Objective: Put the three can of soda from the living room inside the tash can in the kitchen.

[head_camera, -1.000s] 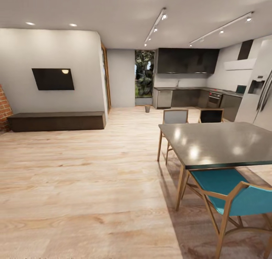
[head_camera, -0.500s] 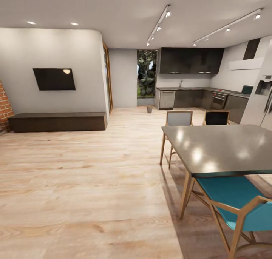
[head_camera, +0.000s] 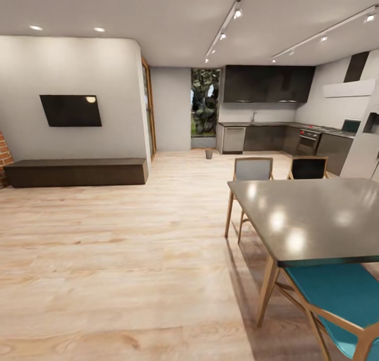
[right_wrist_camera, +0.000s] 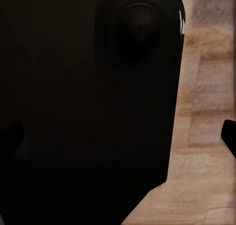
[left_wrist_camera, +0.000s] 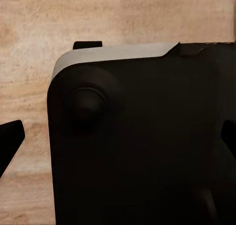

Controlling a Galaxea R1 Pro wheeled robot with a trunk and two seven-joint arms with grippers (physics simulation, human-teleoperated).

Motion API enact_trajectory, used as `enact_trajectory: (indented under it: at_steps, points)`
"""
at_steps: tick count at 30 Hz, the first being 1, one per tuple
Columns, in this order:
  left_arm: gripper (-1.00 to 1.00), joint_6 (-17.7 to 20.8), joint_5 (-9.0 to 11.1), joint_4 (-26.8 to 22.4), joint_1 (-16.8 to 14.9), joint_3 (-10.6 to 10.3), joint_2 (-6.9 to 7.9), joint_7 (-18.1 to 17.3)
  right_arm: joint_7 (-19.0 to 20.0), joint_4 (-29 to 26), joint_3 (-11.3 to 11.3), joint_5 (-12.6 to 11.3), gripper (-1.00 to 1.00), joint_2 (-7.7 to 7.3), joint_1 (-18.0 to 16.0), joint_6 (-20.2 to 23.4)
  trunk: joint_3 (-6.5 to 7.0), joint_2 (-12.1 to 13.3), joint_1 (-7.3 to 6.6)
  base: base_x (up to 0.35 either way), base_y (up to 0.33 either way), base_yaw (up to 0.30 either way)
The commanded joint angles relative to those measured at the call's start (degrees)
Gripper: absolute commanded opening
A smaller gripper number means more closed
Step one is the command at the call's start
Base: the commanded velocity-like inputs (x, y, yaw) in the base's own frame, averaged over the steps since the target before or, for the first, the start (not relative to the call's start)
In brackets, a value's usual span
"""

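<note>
Bin (head_camera: 208, 153): stood small and upright on the wood floor (head_camera: 116, 256) at the far end of the room, just in front of the glass door (head_camera: 204, 108) with foliage behind it, beside the end of the kitchen counter (head_camera: 273, 124); its inside was too small to tell.
Kitchen: dark cabinets (head_camera: 267, 84) above the counter, an oven (head_camera: 308, 140) set in the right-hand run, pale fridge (head_camera: 368, 145) at the right edge.
Table (head_camera: 316, 219): grey glossy top, near right, well apart from the bin.
Chairs: grey one (head_camera: 253, 169) and black one (head_camera: 308, 167) at the table's far side, a teal seat (head_camera: 339, 298) at its near side.
Left wall: black screen (head_camera: 70, 110) over a long dark bench (head_camera: 76, 171).
Left gripper: two dark fingertips (left_wrist_camera: 10, 141) showed, one at each side edge of the wrist view, the left over wood floor, the right against a black robot part (left_wrist_camera: 142, 141); how wide it stood I cannot tell, nor whether it had hold of anything.
Right gripper: two dark fingertips, one at each side edge, the left one faint against a black robot part (right_wrist_camera: 88, 107); opening and hold cannot be told.
</note>
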Motion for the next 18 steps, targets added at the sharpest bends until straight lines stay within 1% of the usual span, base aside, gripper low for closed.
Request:
enact_trajectory:
  at_steps: [1,11,14,18]
  points:
    - [1.0,0.1,0.0,-0.2,0.0,0.0,0.01,0.0,0.0,0.0,0.0,0.0,1.0,0.0,0.0,0.0,0.0,0.0,0.0,0.336,0.0,0.0]
    - [1.0,0.3,0.5,-0.6,0.0,0.0,0.26,-0.6,0.0,0.0,-0.2,0.0,1.0,0.0,0.0,0.1,0.0,0.0,0.0,0.337,0.001,0.0]
    - [1.0,0.4,0.5,-0.7,0.0,0.0,0.28,-0.7,0.0,0.0,-0.3,0.0,1.0,0.0,0.0,0.1,0.0,0.0,0.0,0.337,0.065,0.0]
    - [1.0,0.5,0.5,-0.7,0.0,0.0,0.35,-1.0,0.0,0.0,-0.3,0.0,1.0,0.0,0.0,0.1,0.0,0.0,0.0,0.334,0.138,0.0]
